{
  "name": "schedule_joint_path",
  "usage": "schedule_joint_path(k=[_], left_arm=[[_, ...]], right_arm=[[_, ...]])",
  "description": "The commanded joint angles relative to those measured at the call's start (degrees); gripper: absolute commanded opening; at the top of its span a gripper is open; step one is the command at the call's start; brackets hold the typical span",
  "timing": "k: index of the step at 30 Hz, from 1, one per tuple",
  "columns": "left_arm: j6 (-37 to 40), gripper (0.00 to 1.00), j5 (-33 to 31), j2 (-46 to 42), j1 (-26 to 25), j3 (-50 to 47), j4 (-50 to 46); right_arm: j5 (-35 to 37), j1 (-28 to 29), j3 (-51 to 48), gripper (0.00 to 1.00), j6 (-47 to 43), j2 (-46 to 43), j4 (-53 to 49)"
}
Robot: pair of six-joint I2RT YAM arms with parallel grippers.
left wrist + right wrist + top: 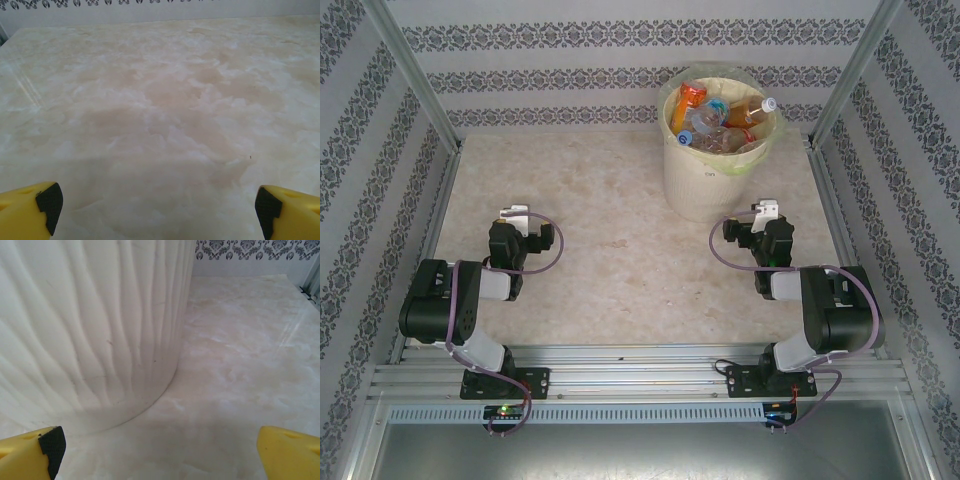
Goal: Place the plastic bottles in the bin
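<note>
The cream-white bin (705,185) stands at the back right of the table, lined with a pale yellow-green bag. Several plastic bottles (720,120) with orange, red and blue labels lie piled inside it. My left gripper (512,213) is raised above the table at the left, open, with bare table between its yellow fingers (30,205). My right gripper (766,209) sits just in front of the bin, open and empty. Its wrist view has the bin's ribbed wall (95,330) close on the left, beyond the yellow fingertips (35,447).
The marble-patterned table (610,230) is enclosed by patterned walls with slanted metal posts (415,80) at the back corners. Aluminium rails (640,375) run along the near edge under both arm bases.
</note>
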Motion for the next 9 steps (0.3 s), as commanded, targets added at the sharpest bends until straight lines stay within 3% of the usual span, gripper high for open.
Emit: schedule_joint_path(k=[1,9], left_arm=[[-1.0,1.00,0.8,-0.3,0.3,0.0,-0.3],[-1.0,1.00,0.9,-0.3,0.3,0.0,-0.3]], right_arm=[[0.4,-0.3,0.5,0.98,0.6,-0.4,0.0],[0.5,-0.3,0.5,0.98,0.7,-0.4,-0.2]])
